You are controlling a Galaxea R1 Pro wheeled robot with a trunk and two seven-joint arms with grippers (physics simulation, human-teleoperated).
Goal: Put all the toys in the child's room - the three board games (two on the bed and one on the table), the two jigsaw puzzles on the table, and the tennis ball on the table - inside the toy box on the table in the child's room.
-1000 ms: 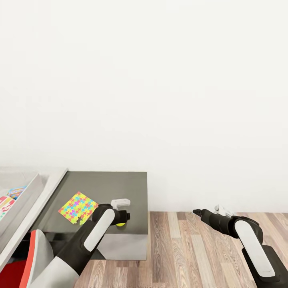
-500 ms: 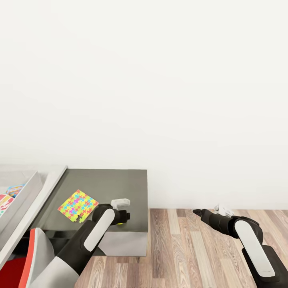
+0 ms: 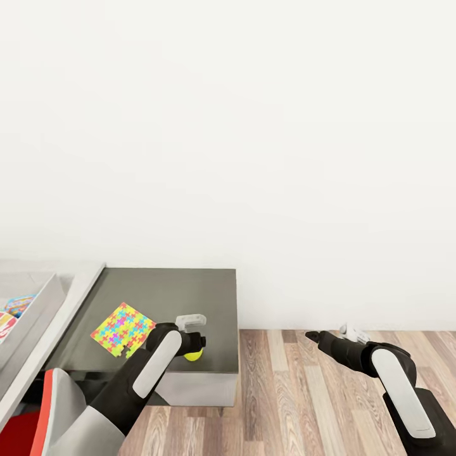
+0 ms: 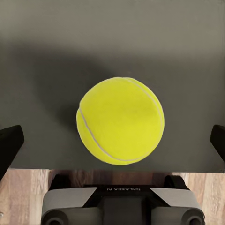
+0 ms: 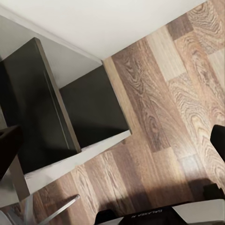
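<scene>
At far left, toy box (image 3: 39,305) on pale table (image 3: 71,299), colourful toys inside. Beside it on dark cabinet (image 3: 180,292): jigsaw puzzle (image 3: 123,330), flat, bright mosaic. Left gripper (image 3: 197,344) spread wide, poised over tennis ball (image 4: 120,120), fingertips (image 4: 9,145) clear of it; ball yellow, resting near cabinet's front edge. Right gripper (image 3: 311,335) held over wood floor (image 3: 304,392), parted, holding nothing.

white arm shells (image 3: 151,370), blk joints, red trim
</scene>
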